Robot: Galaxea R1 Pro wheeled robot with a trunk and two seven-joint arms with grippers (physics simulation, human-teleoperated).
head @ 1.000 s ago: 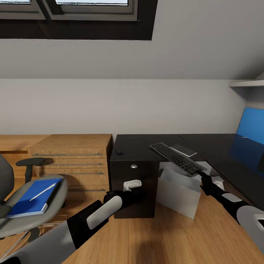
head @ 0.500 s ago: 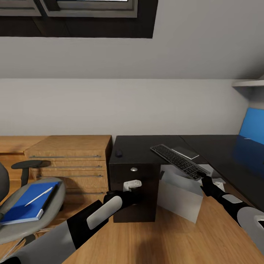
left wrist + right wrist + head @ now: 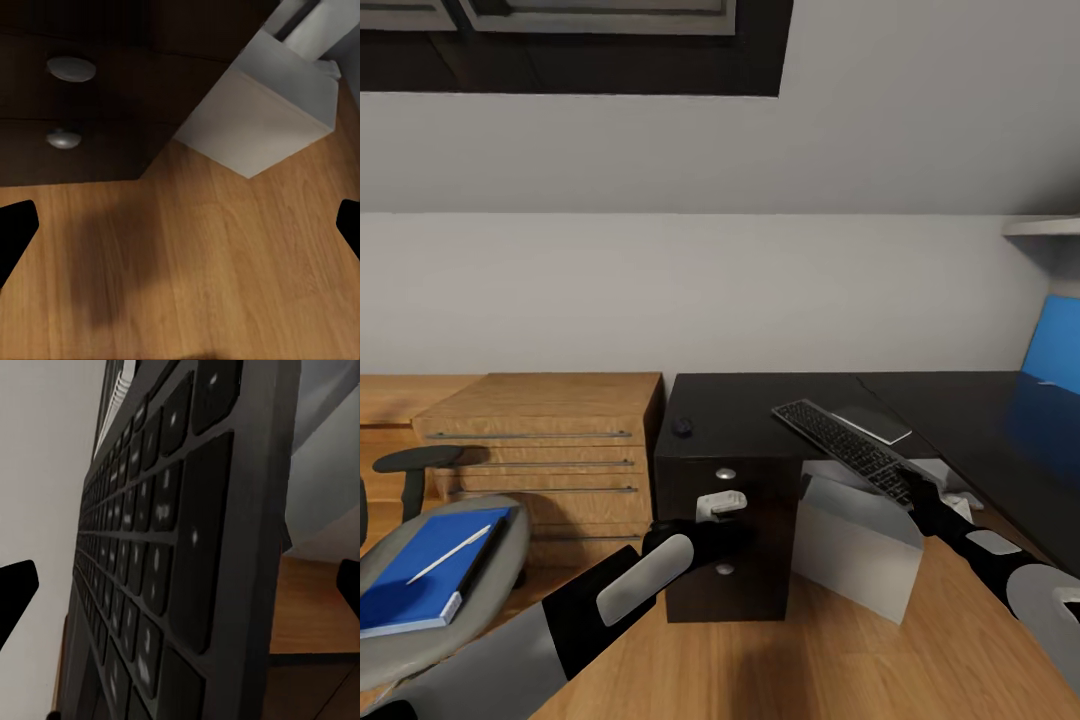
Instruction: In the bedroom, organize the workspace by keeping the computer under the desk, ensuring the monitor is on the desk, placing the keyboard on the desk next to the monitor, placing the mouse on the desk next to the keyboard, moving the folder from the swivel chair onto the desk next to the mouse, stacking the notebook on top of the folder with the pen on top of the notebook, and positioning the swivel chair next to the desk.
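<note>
Dark grey keys fill your right wrist view: your right gripper (image 3: 913, 488) is wide open at the near end of the keyboard (image 3: 844, 451), which juts out over the desk (image 3: 760, 410) edge, its far end toward 11 o'clock. Your left gripper (image 3: 720, 503) hangs in front of the black drawer unit (image 3: 725, 530), its two fingertips (image 3: 15, 232) spread wide at the edges of the left wrist view with nothing between them but wood floor (image 3: 195, 262). The mouse (image 3: 682, 427) sits on the desk at 9 o'clock of the keyboard. The white computer (image 3: 857, 545) stands under the desk, partly hidden by keyboard and arm. On the swivel chair (image 3: 435, 590) seat, cut off at the frame edge, the blue folder (image 3: 420, 570) carries the pen (image 3: 447, 554); a dark edge beside it is hard to make out.
</note>
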